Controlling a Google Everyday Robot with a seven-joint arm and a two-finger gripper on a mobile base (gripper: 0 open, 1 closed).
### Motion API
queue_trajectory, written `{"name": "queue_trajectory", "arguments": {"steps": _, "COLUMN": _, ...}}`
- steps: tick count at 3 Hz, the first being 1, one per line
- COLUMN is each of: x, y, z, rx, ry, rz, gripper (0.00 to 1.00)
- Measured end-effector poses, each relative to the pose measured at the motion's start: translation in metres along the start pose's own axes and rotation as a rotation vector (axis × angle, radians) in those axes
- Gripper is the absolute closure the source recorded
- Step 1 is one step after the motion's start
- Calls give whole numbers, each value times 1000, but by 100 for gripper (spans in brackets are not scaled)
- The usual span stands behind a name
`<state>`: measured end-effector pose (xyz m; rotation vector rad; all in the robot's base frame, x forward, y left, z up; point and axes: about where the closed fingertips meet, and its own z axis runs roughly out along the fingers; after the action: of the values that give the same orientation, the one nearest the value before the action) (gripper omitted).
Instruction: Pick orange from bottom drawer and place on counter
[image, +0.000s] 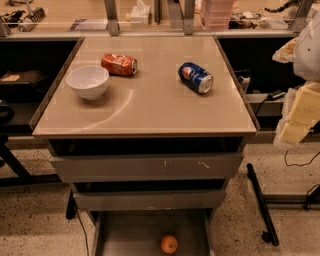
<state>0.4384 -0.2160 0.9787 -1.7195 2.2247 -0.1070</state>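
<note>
The orange (169, 244) lies on the flat grey floor of the bottom drawer (130, 235), which is pulled open at the bottom edge of the camera view. The fruit sits right of the drawer's middle, toward the front. The beige counter (150, 107) tops the cabinet above it. My gripper (294, 125), pale yellow and white, hangs at the right edge of the view, beside the counter's right rim. It is well above and to the right of the orange and holds nothing that I can see.
On the counter stand a white bowl (88, 81) at the left, a crushed red-orange can (119, 64) behind it and a blue can (195, 77) lying at the right. Two shut grey drawers (145, 167) sit above the open one. A black pole (261, 205) leans on the floor at the right.
</note>
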Motion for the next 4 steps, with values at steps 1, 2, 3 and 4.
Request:
{"name": "queue_trajectory", "arguments": {"steps": 1, "x": 0, "y": 0, "z": 0, "rx": 0, "ry": 0, "rz": 0, "gripper": 0}}
{"name": "queue_trajectory", "arguments": {"steps": 2, "x": 9, "y": 9, "z": 29, "rx": -44, "ry": -2, "rz": 20, "gripper": 0}}
{"name": "queue_trajectory", "arguments": {"steps": 3, "x": 32, "y": 29, "z": 96, "rx": -132, "ry": -6, "rz": 39, "gripper": 0}}
{"name": "queue_trajectory", "arguments": {"steps": 4, "x": 52, "y": 60, "z": 163, "rx": -200, "ry": -17, "rz": 18, "gripper": 0}}
